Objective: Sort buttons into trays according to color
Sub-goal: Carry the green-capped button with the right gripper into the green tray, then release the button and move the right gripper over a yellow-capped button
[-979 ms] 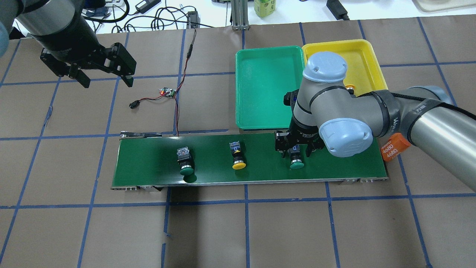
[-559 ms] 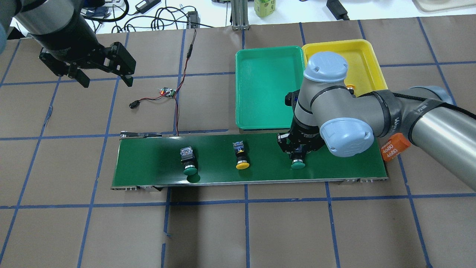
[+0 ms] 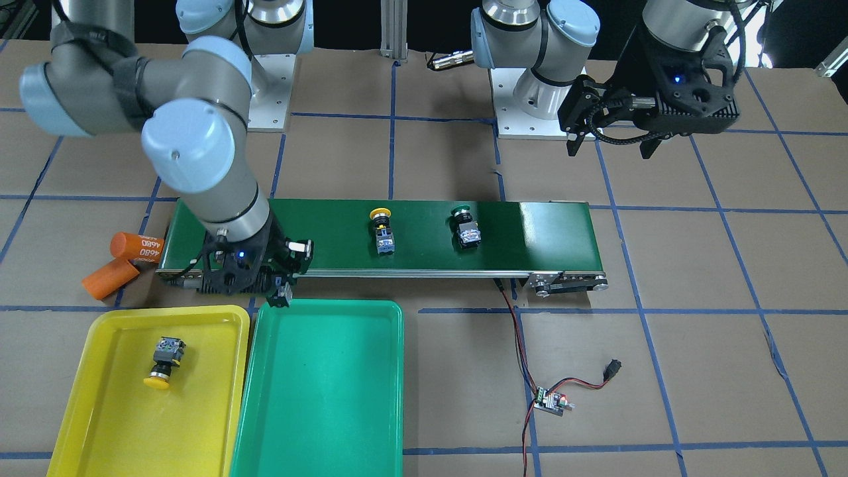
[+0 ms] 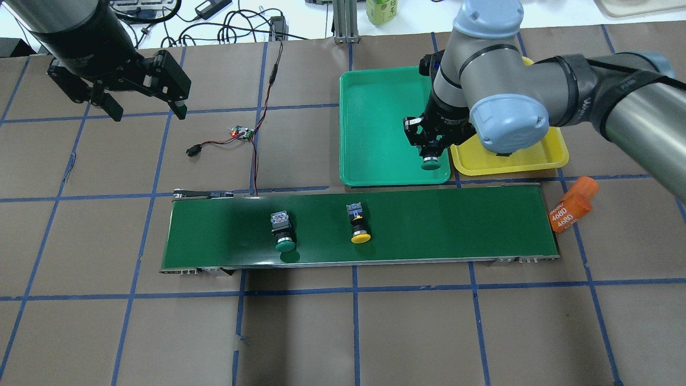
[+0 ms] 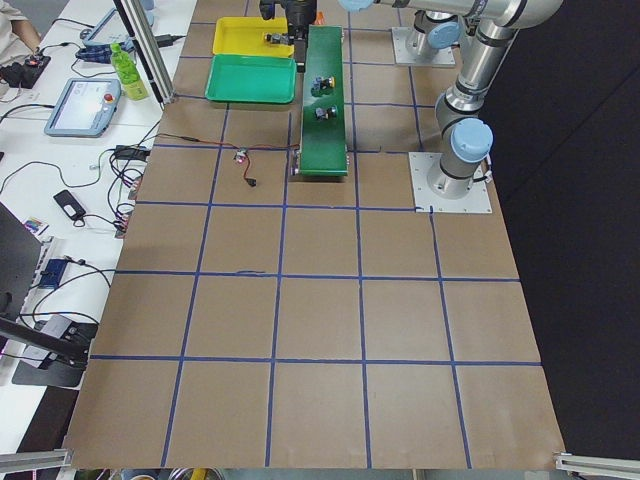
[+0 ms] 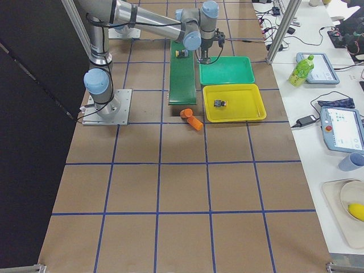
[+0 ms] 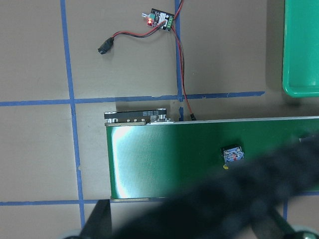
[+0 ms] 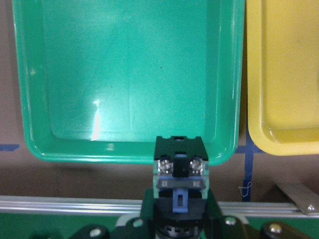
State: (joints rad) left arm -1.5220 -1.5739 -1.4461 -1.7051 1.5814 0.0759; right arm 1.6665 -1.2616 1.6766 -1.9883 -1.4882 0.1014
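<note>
Green button (image 4: 430,164), clamped in the jaws of the right gripper (image 4: 429,151), hangs over the green tray (image 4: 375,96) at its belt-side rim, tray floor just beyond; left gripper (image 4: 147,113) hovers well apart, jaws spread.

**Colours at the sorting table**

Table (image 4: 407,332): brown, blue grid lines. Belt (image 4: 455,225): dark glossy green. Green tray (image 4: 375,123) bright; yellow tray (image 3: 99,411) bright. Held button (image 4: 430,164): black body, cap green. On belt: green button (image 4: 285,246), yellow button (image 4: 360,238). Tray button (image 3: 158,381): yellow cap. Cylinders (image 3: 129,244): orange, white digits. Wires (image 7: 179,64): red, black.
</note>
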